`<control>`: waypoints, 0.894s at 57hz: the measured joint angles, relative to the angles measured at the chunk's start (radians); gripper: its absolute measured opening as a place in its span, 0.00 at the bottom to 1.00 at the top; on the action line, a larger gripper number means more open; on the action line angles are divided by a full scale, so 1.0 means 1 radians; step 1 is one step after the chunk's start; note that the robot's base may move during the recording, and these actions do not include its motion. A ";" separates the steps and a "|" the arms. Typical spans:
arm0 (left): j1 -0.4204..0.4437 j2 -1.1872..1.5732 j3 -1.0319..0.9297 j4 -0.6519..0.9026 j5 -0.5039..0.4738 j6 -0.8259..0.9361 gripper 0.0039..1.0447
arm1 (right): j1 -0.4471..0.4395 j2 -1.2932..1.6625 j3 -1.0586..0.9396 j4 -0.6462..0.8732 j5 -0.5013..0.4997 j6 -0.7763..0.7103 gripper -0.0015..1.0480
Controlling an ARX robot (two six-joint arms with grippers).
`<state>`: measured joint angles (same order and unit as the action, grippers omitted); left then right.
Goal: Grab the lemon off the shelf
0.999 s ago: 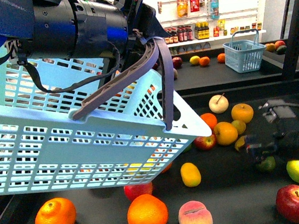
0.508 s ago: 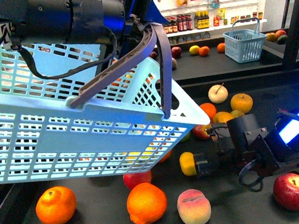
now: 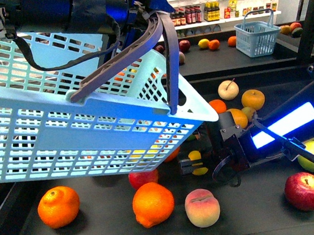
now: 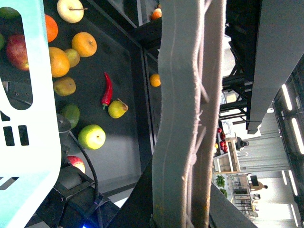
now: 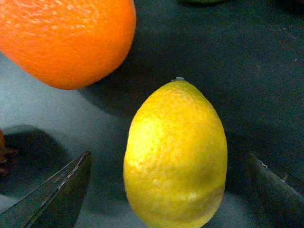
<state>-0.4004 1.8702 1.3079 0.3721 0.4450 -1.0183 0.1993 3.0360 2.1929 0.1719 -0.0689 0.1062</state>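
Brackets the lemon (image 5: 175, 156), lying on the shelf (image 3: 257, 219) deck with its long axis pointing straight away from the wrist, inside the spread, empty, nearer right gripper (image 5: 168, 154), with the left gripper (image 3: 143, 9) clamped on the basket handles (image 3: 118, 71) above.

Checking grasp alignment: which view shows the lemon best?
Right wrist view: the lemon fills the frame, whole outline clear, between the open fingers. Front view shows it small, partly hidden by the right gripper. Left wrist view shows the basket handle, no lemon.
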 joint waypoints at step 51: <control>0.000 0.000 0.000 0.000 0.000 0.000 0.09 | -0.023 -0.045 -0.070 0.051 0.032 -0.061 0.52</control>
<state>-0.4004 1.8702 1.3075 0.3721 0.4454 -1.0183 0.1768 2.9910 2.1231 0.2230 -0.0364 0.0452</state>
